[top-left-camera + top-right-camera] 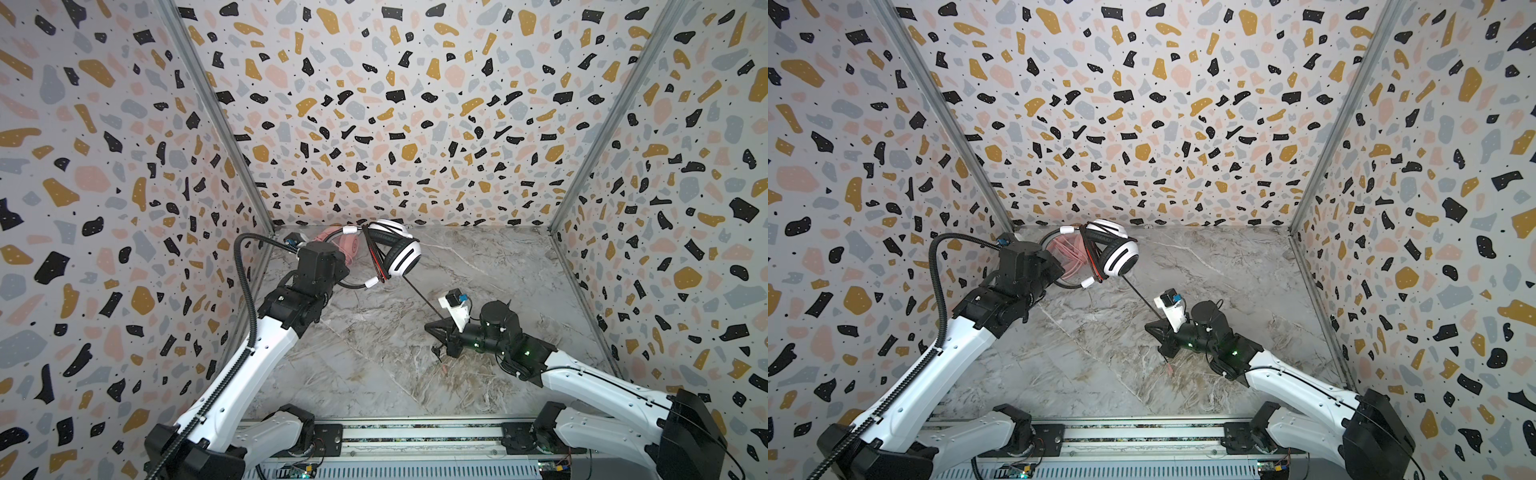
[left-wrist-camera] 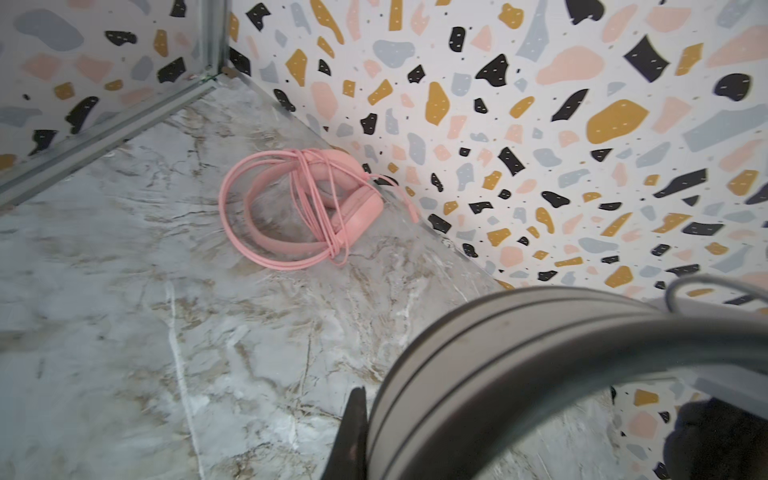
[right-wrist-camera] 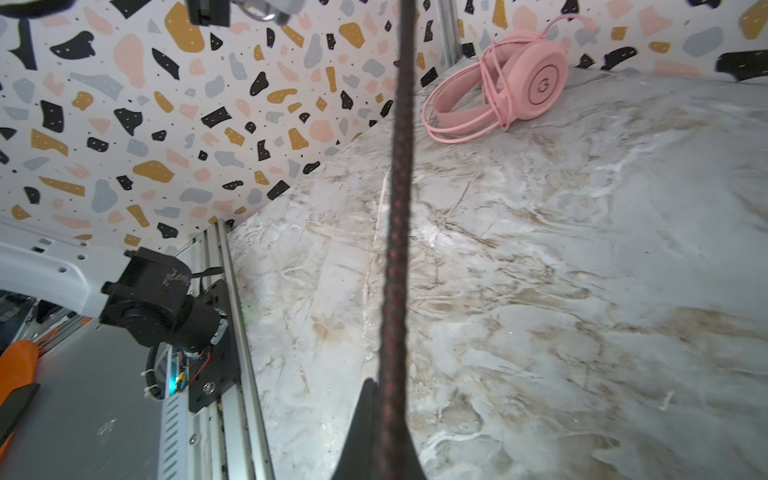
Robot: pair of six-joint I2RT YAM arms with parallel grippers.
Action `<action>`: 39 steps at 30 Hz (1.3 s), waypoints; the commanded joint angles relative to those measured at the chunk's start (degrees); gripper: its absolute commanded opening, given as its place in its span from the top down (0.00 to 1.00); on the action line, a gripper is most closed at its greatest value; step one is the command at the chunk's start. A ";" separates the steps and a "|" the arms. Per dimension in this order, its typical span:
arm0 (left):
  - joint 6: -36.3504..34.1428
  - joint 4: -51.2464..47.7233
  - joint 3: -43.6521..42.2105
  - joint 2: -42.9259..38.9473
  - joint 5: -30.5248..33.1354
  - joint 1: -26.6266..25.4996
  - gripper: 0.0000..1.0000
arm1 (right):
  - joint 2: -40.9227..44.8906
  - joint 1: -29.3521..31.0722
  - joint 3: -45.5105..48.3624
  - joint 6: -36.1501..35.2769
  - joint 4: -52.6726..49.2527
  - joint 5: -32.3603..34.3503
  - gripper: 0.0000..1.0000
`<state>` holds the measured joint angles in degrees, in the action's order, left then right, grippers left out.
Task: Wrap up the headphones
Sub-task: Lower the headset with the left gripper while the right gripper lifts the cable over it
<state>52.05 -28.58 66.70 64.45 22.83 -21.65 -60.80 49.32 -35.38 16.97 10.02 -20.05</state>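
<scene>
The white headphones with black stripes hang above the table's back left. My left gripper is shut on their striped headband, which hides one finger. Several turns of black-and-red cable cross the headband. From there the cable runs taut to my right gripper, which is shut on it well above the table. The cable's free end dangles below that gripper. The pink headphones lie in the back left corner with their pink cable wound round them, partly hidden in both top views.
Terrazzo-patterned walls close in the marble table on the left, back and right. A metal rail with both arm bases runs along the front edge. The left arm's base shows in the right wrist view.
</scene>
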 commanded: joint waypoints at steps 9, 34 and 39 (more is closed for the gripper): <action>8.24 16.44 3.90 -2.04 11.93 3.02 1.00 | -5.37 7.47 -0.07 3.90 -2.27 -3.32 0.91; -3.64 20.53 -10.03 2.22 14.29 2.58 1.00 | 0.45 9.48 -26.29 -11.71 -34.19 25.44 0.97; -7.86 19.30 -14.17 2.93 17.62 0.23 1.00 | -2.00 9.46 -33.94 -15.53 -36.90 33.01 0.97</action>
<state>46.26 -15.62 53.04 68.69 37.82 -20.29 -62.17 58.63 -65.21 5.39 -22.33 5.65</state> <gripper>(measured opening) 0.071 0.058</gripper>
